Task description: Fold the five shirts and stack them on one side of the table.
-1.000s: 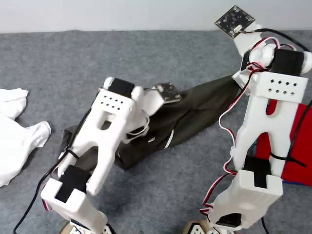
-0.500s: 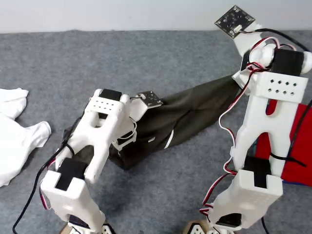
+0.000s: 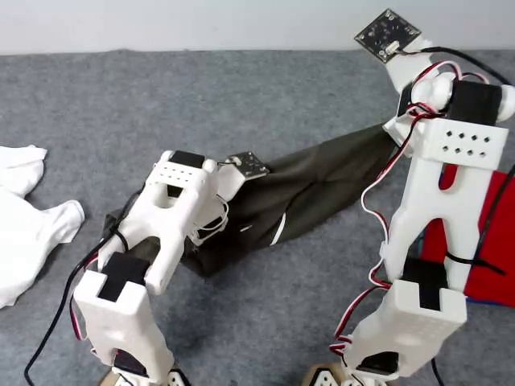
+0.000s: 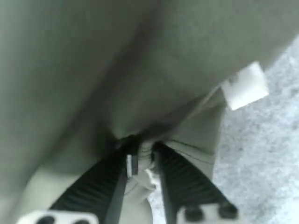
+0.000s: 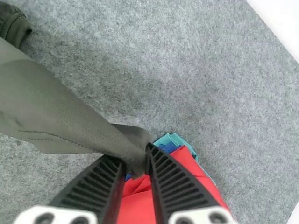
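One taut, creased olive shirt

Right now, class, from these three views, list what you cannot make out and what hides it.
White shirt: high view, cut off by the left edge.
Red shirt: high view, largely under the right arm and cut by the right edge.
Blue and teal cloth beneath it: right wrist view, mostly covered by the red shirt and right end effector; number of layers unclear.
Dark shirt: high view, one end hidden under the left arm.
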Controlling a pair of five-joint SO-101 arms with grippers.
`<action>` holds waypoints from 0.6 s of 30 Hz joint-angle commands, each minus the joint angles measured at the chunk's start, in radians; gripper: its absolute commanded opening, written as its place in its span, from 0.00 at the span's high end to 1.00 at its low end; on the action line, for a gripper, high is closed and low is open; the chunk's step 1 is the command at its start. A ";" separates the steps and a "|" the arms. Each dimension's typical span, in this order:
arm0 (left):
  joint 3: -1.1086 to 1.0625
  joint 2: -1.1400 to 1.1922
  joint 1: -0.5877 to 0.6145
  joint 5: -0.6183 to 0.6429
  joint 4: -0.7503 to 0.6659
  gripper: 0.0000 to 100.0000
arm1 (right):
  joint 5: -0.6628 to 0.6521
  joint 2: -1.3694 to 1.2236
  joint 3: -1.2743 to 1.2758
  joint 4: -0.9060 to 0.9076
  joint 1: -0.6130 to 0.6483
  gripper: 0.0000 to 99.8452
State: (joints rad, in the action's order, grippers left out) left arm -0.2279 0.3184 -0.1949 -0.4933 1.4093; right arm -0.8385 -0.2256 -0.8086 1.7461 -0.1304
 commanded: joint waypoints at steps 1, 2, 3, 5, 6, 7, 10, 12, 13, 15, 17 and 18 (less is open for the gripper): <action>-0.001 -0.006 -0.005 0.011 -0.005 0.95 | 0.008 0.004 -0.048 0.012 -0.015 0.99; -0.001 -0.006 -0.006 0.011 -0.005 0.96 | 0.008 0.004 -0.048 0.012 -0.015 0.99; 0.001 -0.006 -0.006 0.011 -0.003 0.96 | 0.008 0.004 -0.048 0.012 -0.015 0.99; 0.010 -0.008 -0.006 0.011 0.021 0.96 | 0.008 0.004 -0.048 0.012 -0.015 0.99; 0.027 -0.008 -0.006 0.011 0.048 0.96 | 0.008 0.005 -0.048 0.012 -0.015 0.99; 0.051 -0.009 -0.006 0.009 0.081 0.96 | 0.008 0.005 -0.049 0.012 -0.015 0.99; 0.168 -0.009 -0.005 0.008 0.209 0.98 | 0.008 0.008 -0.052 0.012 -0.015 0.99; 0.266 -0.021 -0.002 0.006 0.295 0.98 | 0.008 0.010 -0.052 0.012 -0.015 0.99; 0.311 -0.037 -0.002 0.006 0.328 0.98 | 0.008 0.012 -0.052 0.012 -0.015 0.99; 0.369 -0.086 -0.002 0.008 0.347 0.98 | 0.008 0.012 -0.052 0.012 -0.015 0.99; 0.383 -0.155 -0.002 0.006 0.347 0.98 | 0.008 0.012 -0.052 0.012 -0.015 0.99; 0.383 -0.187 -0.005 0.006 0.347 0.98 | 0.006 0.013 -0.052 0.012 -0.015 0.99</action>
State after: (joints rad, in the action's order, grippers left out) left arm 0.0944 0.2539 -0.1949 -0.4933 1.7208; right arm -0.8385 -0.2256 -0.8086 1.7461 -0.1304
